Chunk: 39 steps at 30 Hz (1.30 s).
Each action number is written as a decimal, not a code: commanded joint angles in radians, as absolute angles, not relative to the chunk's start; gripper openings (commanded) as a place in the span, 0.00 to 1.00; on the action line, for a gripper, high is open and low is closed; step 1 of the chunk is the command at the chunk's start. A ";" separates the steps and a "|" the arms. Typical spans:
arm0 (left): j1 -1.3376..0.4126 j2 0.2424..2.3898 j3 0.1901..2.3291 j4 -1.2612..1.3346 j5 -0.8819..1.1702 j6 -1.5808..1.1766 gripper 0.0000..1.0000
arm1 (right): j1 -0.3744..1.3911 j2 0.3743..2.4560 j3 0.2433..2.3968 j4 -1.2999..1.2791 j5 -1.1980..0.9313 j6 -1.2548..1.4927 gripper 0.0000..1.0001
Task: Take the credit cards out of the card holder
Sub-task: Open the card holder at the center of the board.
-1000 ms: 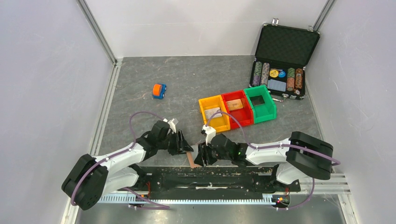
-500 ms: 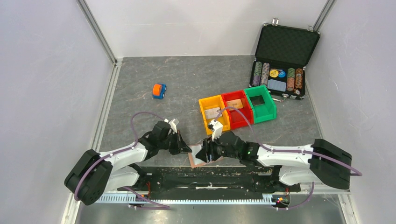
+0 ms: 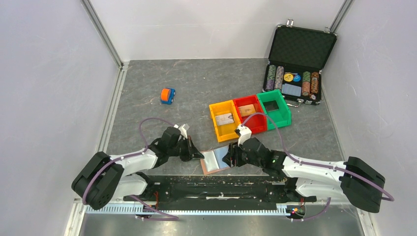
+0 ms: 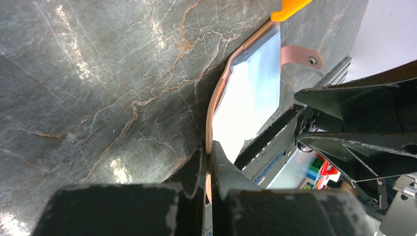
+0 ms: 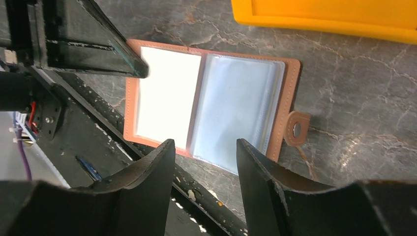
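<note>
Your left gripper (image 3: 198, 155) is clamped on the left edge of the card holder (image 3: 215, 161). The holder lies spread open at the near edge of the counter, about midway along it, with its pale clear pockets facing up. Your right gripper (image 5: 205, 147) hovers over the holder's right side, fingers apart. The holder's snap tab (image 5: 296, 129) points toward the right edge. A yellow bin (image 3: 214, 120) stands just beyond. You can see no credit cards in the pockets.
</note>
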<state>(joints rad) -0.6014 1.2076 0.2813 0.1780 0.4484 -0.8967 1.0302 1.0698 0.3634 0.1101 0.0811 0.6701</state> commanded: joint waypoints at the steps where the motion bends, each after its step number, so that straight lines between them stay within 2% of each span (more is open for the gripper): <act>1: -0.601 1.231 0.285 0.242 0.456 -0.922 0.02 | 1.028 1.080 0.356 0.099 0.112 0.666 0.51; 19: -0.600 1.241 0.285 0.244 0.457 -0.916 0.02 | 1.017 1.160 0.340 0.171 0.092 0.652 0.49; 31: -0.600 1.254 0.293 0.245 0.465 -0.913 0.02 | 1.017 1.124 0.366 0.180 0.050 0.643 0.42; 39: -0.600 1.254 0.295 0.245 0.469 -0.914 0.02 | 1.018 1.127 0.356 0.297 -0.069 0.656 0.41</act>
<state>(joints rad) -0.6014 1.2484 0.2813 0.2058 0.4488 -0.9009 1.0168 1.1416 0.3447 0.1715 0.0231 0.6537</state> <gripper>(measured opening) 0.045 0.410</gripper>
